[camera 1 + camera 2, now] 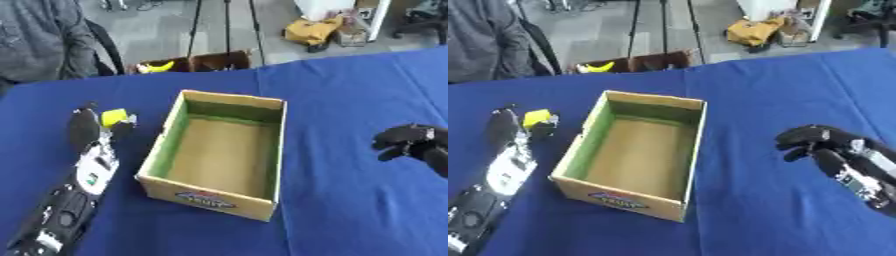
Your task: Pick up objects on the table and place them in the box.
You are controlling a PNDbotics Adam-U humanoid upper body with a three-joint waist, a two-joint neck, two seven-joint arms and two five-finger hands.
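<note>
Cardboard box (223,152) at centre — nothing visible inside. Left hand (92,125) grasps a yellow object (114,117); right hand (815,141) open — holding nothing.

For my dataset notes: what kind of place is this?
Probably a lab or workshop, not a home: a blue-covered table holding a cardboard box, tripod legs on a grey floor, and boxes stacked behind.

The left hand (85,126) is matte black and rounded, and behind it runs a forearm with a silver-white panel, then black housing with round fittings. The right hand (808,140) is black too, its forearm behind it carrying silver blocks with small dark marks.
</note>
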